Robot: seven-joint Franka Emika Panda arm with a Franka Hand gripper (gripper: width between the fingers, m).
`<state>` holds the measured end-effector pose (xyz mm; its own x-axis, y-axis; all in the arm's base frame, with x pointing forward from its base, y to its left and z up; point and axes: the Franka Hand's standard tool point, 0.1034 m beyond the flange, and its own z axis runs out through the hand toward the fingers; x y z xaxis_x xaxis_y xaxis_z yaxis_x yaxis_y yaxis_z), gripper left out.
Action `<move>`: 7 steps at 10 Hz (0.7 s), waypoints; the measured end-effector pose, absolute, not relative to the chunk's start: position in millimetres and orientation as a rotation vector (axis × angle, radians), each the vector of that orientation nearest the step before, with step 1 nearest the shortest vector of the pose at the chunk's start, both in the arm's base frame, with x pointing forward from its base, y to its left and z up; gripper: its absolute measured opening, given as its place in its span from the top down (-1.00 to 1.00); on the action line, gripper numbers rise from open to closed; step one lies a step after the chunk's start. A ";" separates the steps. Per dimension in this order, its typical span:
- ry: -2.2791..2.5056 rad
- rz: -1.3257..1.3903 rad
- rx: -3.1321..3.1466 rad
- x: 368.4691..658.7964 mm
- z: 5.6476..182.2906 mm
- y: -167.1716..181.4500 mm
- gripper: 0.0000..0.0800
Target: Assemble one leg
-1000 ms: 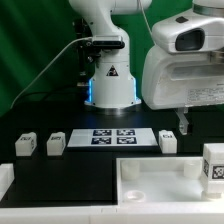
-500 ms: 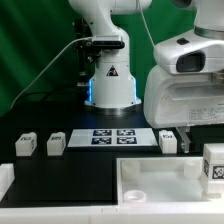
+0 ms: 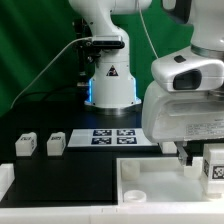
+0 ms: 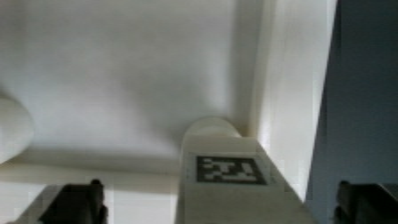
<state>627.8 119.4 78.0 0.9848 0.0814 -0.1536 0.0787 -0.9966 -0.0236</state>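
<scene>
I saw the small white plastic tagged leg (image 3: 213,165) standing upright, far right; my pincer (image 4: 221,205) was released, fingers wide apart.

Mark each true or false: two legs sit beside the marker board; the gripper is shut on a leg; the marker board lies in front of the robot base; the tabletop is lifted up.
1. Two legs sit to the exterior view's left of the marker board. True.
2. The gripper is shut on a leg. False: its jaws stand open, with gaps on both sides of the tagged leg between them.
3. The marker board lies in front of the robot base. True.
4. The tabletop is lifted up. False: it lies flat, nearest the camera.
</scene>
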 end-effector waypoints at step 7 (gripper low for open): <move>0.241 0.246 -3.119 627.7 77.9 119.6 0.27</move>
